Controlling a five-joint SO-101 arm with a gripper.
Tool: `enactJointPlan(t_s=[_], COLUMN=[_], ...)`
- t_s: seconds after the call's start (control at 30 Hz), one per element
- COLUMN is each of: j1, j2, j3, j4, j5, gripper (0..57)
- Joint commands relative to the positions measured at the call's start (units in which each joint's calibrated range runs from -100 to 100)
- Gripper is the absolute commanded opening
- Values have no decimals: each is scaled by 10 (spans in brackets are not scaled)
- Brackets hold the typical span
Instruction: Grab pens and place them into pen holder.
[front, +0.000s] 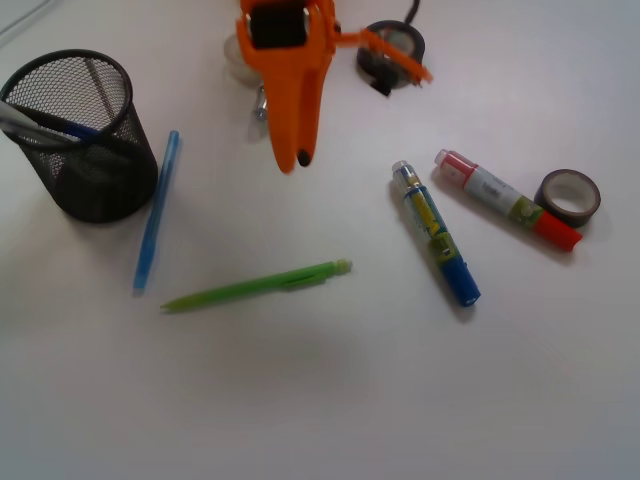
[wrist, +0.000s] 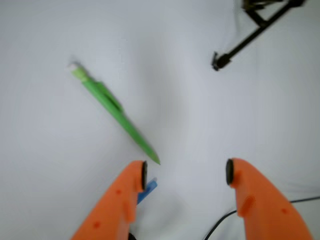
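My orange gripper (front: 357, 120) hangs open over the back of the table with nothing between its jaws; the wrist view shows the same wide gap (wrist: 186, 171). A lime green pen (front: 255, 286) (wrist: 116, 111) lies on the table ahead of the jaws, apart from them. A light blue pen (front: 157, 210) lies beside the black mesh pen holder (front: 100, 195) at the left. One end of the light blue pen (wrist: 148, 189) peeks out by my left finger. A dark blue pen (front: 75, 128) and a silvery pen (front: 20, 120) stand inside the holder.
Two thick markers lie at the right, one with a blue end (front: 437, 235) and one with a red end (front: 505, 198). A tape roll (front: 568, 196) sits by the red marker. Another tape roll (front: 392, 45) is behind the gripper. A black cable (wrist: 245, 42) crosses the wrist view.
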Motion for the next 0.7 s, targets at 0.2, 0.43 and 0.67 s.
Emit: enactJointPlan(t_s=[0.2,0.43,0.67], j1=[-16,-19,-17], j2=[289,484,649], j3=[-449,-706,-941], j4=[299,444,578], j5=[41,53,63], gripper=[187,187,187])
